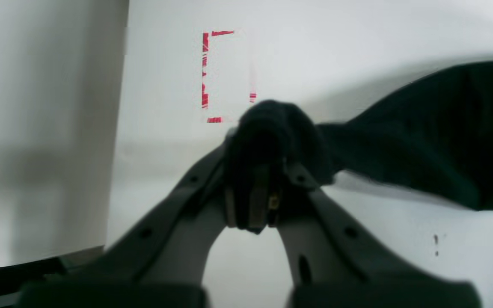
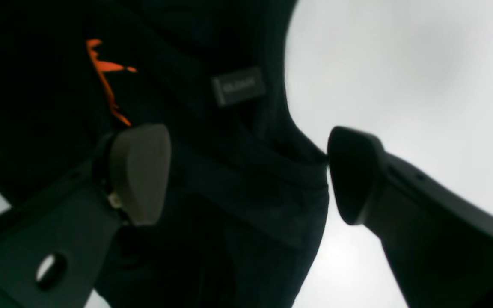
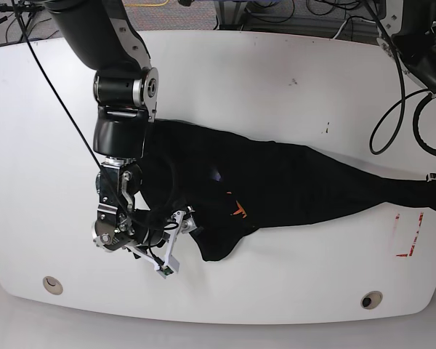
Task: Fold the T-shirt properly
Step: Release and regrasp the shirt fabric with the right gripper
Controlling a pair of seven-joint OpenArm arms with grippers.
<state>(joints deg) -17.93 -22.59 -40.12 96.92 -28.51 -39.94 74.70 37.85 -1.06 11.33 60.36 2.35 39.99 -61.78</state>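
While we've only stretched the T-shirt [image 3: 291, 185] out | left gripper [image 1: 257, 188] clenched on its end | right gripper [image 2: 246, 175] gaping wide | no folds yet

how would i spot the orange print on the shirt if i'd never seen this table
Find the white table and the black T-shirt stretched across its middle. Near the shirt's lower edge, just beside the right end effector, sits a small orange print, the only bright spot on the dark cloth.
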